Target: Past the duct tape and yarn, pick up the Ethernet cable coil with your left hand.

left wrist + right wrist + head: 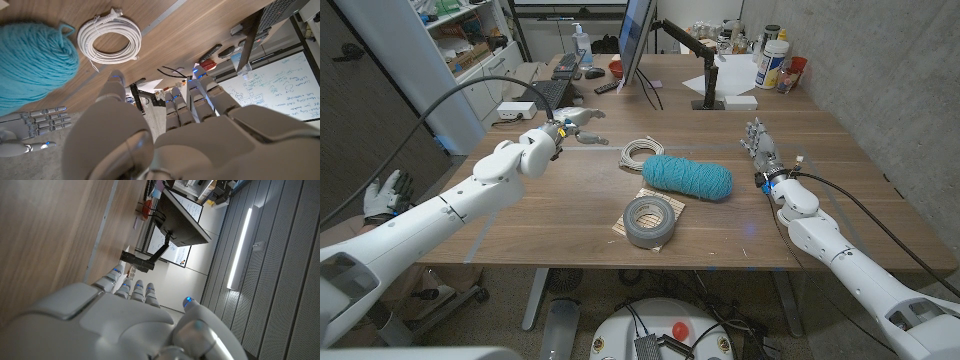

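On your wooden table (570, 215): one Ethernet cable coil (641, 152) lying flat, one yarn (687, 177), one duct tape (652, 221); left hand (574, 125) empty, fingers apart; right hand (761, 146) likewise.

L hand (578, 124) raised, fingers apart; R hand (760, 145) upright, empty

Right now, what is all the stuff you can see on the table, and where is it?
Ethernet cable coil: one, white, beyond the yarn, left of the table's middle.
Yarn skein: one, teal, mid-table.
Duct tape roll: one, grey, near the front edge, on a small wooden board.
Monitor: one, dark, far side of the table.
Left hand: white, open, left of the coil.
Right hand: white, open, at the table's right side.
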Controlling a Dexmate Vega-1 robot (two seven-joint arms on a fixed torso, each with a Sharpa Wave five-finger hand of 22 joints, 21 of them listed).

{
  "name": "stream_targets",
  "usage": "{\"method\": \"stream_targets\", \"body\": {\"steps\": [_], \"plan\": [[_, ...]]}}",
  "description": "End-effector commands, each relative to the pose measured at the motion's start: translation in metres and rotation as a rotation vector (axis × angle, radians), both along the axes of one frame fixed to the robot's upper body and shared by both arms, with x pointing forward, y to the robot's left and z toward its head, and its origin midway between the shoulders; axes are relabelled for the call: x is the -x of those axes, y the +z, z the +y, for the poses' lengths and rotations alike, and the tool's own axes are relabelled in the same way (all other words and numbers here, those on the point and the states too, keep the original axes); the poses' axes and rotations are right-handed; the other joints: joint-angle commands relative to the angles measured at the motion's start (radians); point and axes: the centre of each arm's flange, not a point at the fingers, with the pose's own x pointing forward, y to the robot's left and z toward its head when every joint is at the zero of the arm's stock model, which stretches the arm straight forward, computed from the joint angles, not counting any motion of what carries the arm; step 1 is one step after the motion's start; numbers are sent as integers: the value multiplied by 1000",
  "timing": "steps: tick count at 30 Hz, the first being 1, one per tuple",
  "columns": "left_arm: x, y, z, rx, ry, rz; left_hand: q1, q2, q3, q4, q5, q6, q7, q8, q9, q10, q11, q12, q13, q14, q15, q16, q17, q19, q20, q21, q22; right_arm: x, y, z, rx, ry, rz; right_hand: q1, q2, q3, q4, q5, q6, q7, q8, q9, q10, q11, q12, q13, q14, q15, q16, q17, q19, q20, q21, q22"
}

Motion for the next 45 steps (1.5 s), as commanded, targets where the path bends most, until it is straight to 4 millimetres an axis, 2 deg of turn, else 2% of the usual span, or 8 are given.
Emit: {"method": "stream_targets", "body": {"steps": [1,19,28,45], "plan": [[0,2,-6,-38,-8,30,-5,-5,-8,-2,8,4,-5,4,2,3,4,3,6,4,-97,-2,6,3,-5,0,2,2,0,-4,-28,-14,-18,7,103,6,0,1,0,-8,1,5,-1,-3,-4,3,-8,-45,5,1,-2,-6,7,3],[-7,2,-9,-68,-57,72,-5,1,-25,-1,15,22,-13,11,4,13,2,5,12,7,-105,-2,7,-4,-8,-3,2,-1,1,-6,-25,-31,-30,9,100,10,-2,0,-4,-8,0,5,-3,-2,-4,3,-9,-43,4,1,10,-5,10,3],[-10,9,-15,-117,-69,80,-7,1,-32,0,18,29,-15,14,5,20,1,7,14,12,-106,-1,8,-5,-7,-3,2,1,1,-8,-40,-40,-26,10,98,12,-4,0,-3,-8,0,5,-2,-3,-3,3,-8,-44,4,1,-2,2,5,2],[-9,7,-22,-197,-96,90,-6,5,-42,1,22,26,-17,13,5,17,1,5,18,3,-104,-5,8,-9,-4,-5,2,-2,0,-9,-21,-63,-15,10,94,14,-4,-2,-3,-9,0,5,-5,-7,-4,3,-11,-46,4,1,-12,10,2,2]]}}
